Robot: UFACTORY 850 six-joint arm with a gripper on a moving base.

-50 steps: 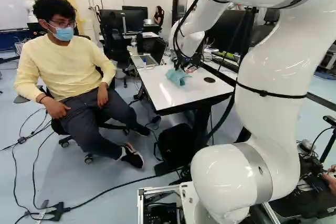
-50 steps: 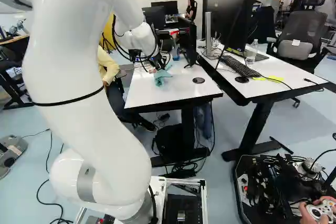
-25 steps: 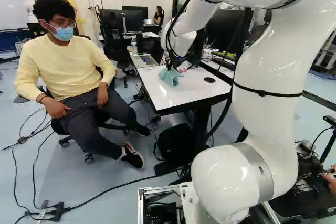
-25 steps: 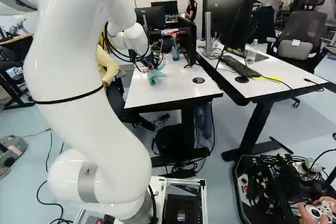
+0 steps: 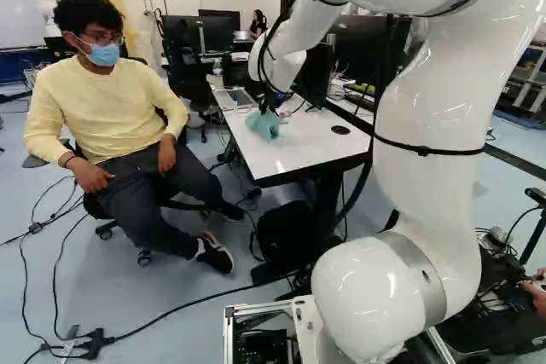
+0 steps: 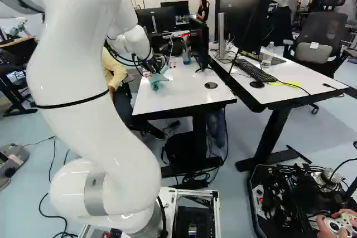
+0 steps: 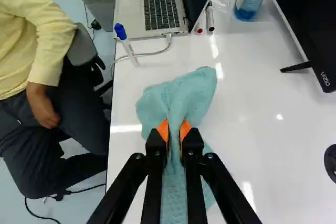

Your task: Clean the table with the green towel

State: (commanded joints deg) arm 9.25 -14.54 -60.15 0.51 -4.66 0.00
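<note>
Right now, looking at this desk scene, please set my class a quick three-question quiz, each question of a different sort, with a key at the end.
1. True or false: the end effector has the green towel pinched between its two fingers.

2. Multiple choice: what colour are the pads on those fingers?
A) Green
B) Orange
C) White

3. Fill the gap: the pale cable by the blue-capped marker runs to the edge of the open ____.

Key: 1. True. 2. B. 3. Laptop.
</note>
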